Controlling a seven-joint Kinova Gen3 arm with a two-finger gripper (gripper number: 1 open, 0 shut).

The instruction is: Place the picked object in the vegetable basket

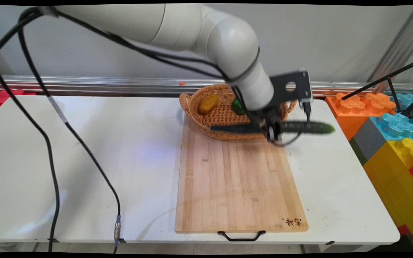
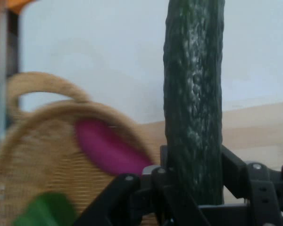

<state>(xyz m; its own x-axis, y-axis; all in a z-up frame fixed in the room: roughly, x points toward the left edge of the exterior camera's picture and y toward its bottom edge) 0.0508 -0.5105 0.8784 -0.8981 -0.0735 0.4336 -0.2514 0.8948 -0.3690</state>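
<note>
A white table fills most of the main view, its far edge running along a metal rail below the wall. A pale wooden cutting board lies flat on it, right of centre, its black handle at the table's near edge and dark characters in its lower right corner. At the board's upper end a wicker basket rests partly on the wood.

Your main view looks down across the bench toward the wall; your hand view sits close along the end effector. Both share the basket.
</note>
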